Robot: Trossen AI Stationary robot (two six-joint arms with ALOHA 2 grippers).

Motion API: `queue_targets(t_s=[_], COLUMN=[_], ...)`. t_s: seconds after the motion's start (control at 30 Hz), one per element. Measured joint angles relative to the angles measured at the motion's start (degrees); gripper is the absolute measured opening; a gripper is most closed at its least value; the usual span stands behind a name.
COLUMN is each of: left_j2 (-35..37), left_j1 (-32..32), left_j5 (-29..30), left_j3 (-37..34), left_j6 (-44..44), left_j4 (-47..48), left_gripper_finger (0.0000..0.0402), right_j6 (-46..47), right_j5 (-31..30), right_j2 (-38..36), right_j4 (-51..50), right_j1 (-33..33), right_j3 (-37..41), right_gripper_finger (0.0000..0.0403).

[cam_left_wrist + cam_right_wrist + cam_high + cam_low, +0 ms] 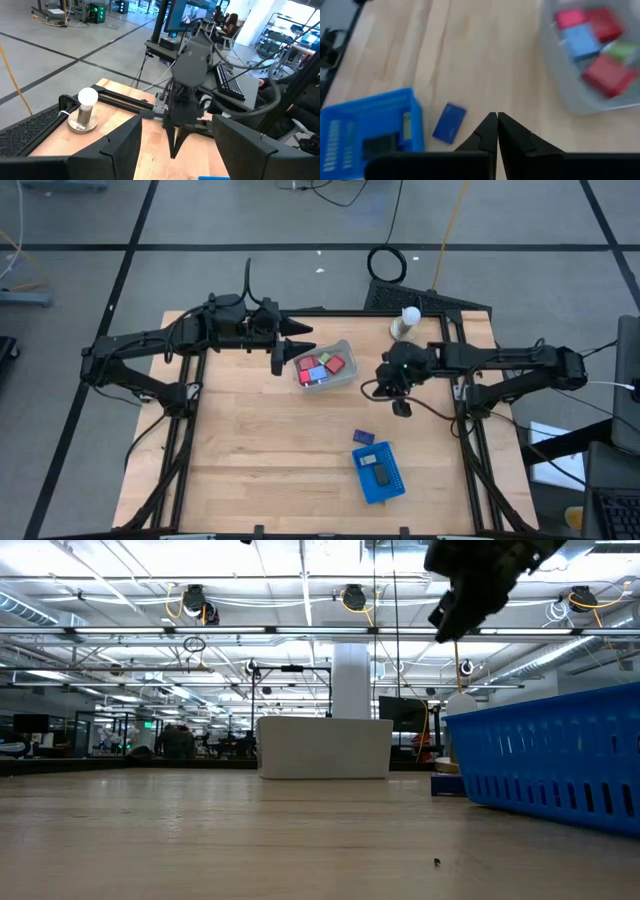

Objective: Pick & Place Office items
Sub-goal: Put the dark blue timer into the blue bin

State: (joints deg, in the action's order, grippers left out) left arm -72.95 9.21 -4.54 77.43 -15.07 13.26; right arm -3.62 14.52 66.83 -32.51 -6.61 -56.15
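Observation:
The pale translucent bin (323,366) on the table's far half holds red, light blue and green pieces (592,42). A dark blue block (364,437) lies flat on the wood just beyond the bright-blue tray (378,473), which holds a black piece (381,474) and a silver one (406,125). My left gripper (290,350) is open, in the air just left of the bin, touching nothing. My right gripper (496,127) is shut and empty, raised above bare wood right of the bin, with the dark blue block (449,122) ahead of it. The low view shows it high up (470,590).
A white bulb on a metal base (407,322) stands near the table's far edge, behind the right arm. Bare wood (260,450) spreads over the near left half. In the low view the tray wall (560,760) fills the right side.

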Motion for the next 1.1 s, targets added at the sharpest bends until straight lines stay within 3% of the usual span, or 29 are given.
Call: queue_targets(t_s=[0.37, 0.67, 1.1], left_j2=[0.0, 0.0, 0.0], left_j1=[0.0, 0.0, 0.0], left_j5=[-0.02, -0.02, 0.04], left_j3=[0.0, 0.0, 0.0], left_j6=[-0.77, -0.53, -0.11], left_j4=[-0.02, 0.0, 0.0], left_gripper_finger=[0.0244, 0.0244, 0.0244], right_j6=[4.63, 12.26, 18.51], right_j5=[2.27, 1.75, -8.56], right_j2=[0.04, 0.02, 0.04], right_j4=[4.94, 12.2, 17.55], right_j1=[1.99, 6.15, 8.24], right_j3=[12.84, 16.53, 19.9], right_gripper_finger=[0.0, 0.0, 0.0])
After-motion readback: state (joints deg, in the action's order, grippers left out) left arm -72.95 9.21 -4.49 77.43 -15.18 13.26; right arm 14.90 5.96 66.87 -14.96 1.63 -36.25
